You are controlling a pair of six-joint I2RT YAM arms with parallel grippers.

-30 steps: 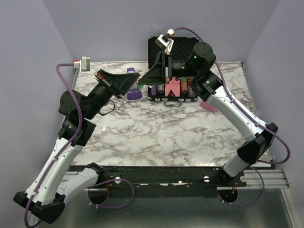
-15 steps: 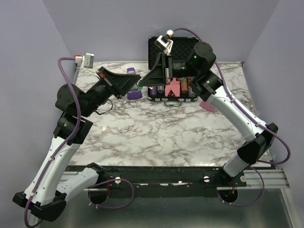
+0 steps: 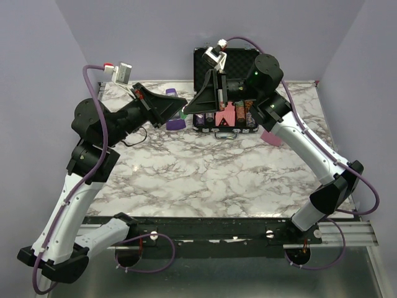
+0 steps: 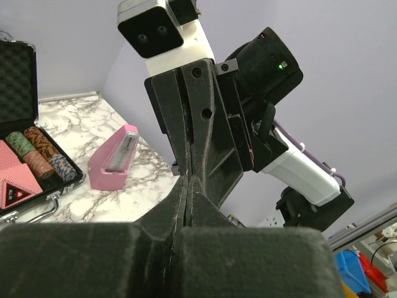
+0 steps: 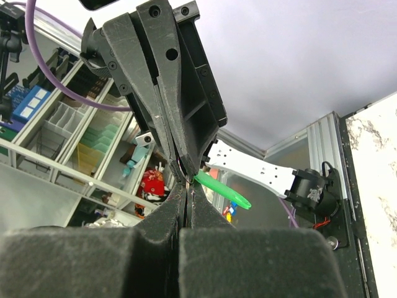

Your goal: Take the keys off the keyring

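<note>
Both L hand (image 4: pixel 188 184) & R hand (image 5: pixel 186 190) shut tip-to-tip; keyring (image 5: pixel 223 191) slants down-right

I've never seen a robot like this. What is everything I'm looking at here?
table: one, white-grey marble pattern, under everything
poker-chip case: one, black, open, at the table's far edge; chips and red cards inside
metronome-shaped object: one, pink, right of the case
purple object: one, left of the case, partly hidden by the left gripper
green tag: one, bright green, in the air, sticking out where the gripper tips meet
keys: too small to make out
arms: two, white and black, left arm, right arm
left gripper, right gripper: black, both shut, tip to tip above the table
</note>
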